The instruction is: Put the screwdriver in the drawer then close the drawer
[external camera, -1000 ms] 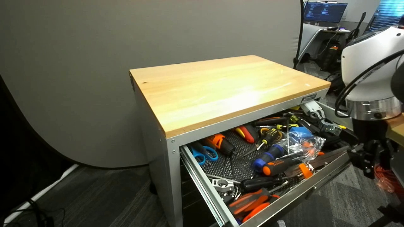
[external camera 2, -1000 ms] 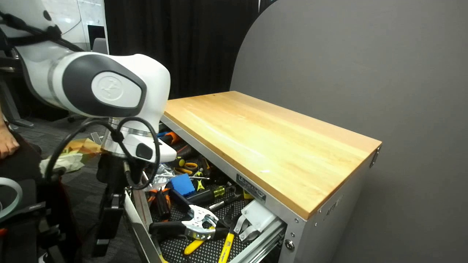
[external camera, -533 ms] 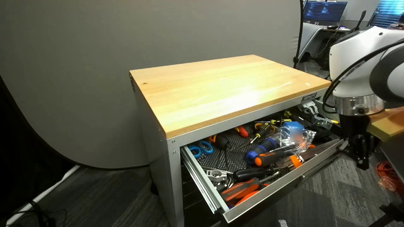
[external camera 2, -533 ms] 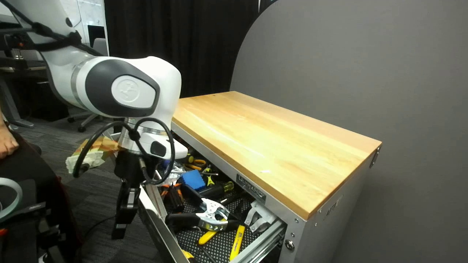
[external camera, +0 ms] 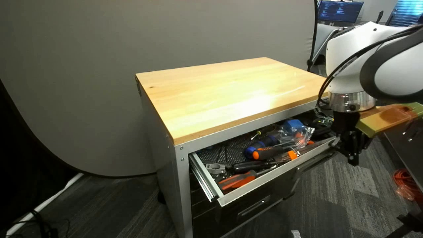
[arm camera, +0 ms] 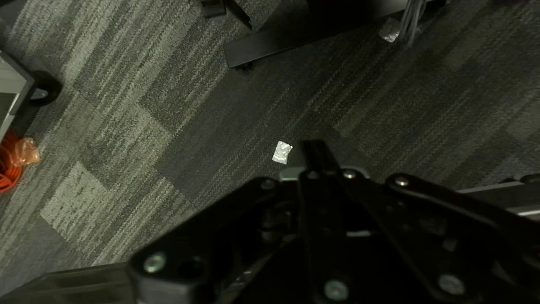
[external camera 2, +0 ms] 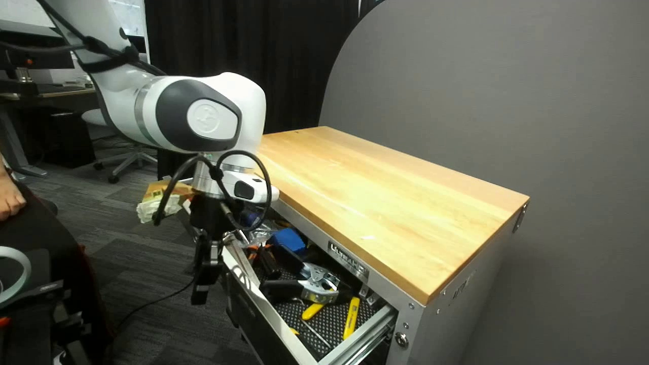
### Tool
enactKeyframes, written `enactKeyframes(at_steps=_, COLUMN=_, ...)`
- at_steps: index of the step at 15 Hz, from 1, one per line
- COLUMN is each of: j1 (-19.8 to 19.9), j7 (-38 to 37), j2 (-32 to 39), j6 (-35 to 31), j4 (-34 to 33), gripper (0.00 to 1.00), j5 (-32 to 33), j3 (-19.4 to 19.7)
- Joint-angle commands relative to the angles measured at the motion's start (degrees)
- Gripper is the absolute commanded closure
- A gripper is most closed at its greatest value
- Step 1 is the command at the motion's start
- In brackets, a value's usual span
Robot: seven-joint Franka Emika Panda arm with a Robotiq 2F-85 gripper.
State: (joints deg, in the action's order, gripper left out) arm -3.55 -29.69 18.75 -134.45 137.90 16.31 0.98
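The wide grey drawer [external camera: 257, 182] of the workbench stands partly out, full of tools. My gripper [external camera: 353, 161] points down just outside the drawer front, close against it; exact contact is hard to make out. In the wrist view the fingertips of the gripper [arm camera: 315, 147] meet, with nothing seen between them. A black-handled screwdriver [external camera: 248, 166] lies among the tools near the drawer front. Whether that is the task's screwdriver I cannot tell. The back of the drawer is hidden under the benchtop.
Above the drawer is the wooden benchtop [external camera 2: 385, 203]; below it sits a deeper drawer with a pull [external camera: 253, 208]. A spring clamp [external camera 2: 319, 285] and yellow-handled pliers [external camera 2: 351, 318] lie inside. A person's hand [external camera 2: 9, 197] rests at the far left edge.
The drawer has slid inward a good way, carrying its tools further under the benchtop. My arm and gripper have moved toward the bench with it, and the fingers have come together.
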Motion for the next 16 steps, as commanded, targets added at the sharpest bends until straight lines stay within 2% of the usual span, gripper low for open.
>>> enactKeyframes(at_steps=1, j1=-2.6, j7=-1.4, j2=4.4, j6=-1.3, j4=-6.3, gripper=1.00, j5=-1.0, j3=1.1)
enactKeyframes(at_steps=8, j1=-4.5, j7=-3.5, j2=6.0, j6=-2.8, j4=-10.5, gripper=1.00, j5=-0.3, j3=2.7)
enactKeyframes(at_steps=16, j1=-5.6, j7=-3.4, j2=3.1, j6=-9.8, j4=-8.9, gripper=1.00, j5=-1.5, j3=2.4)
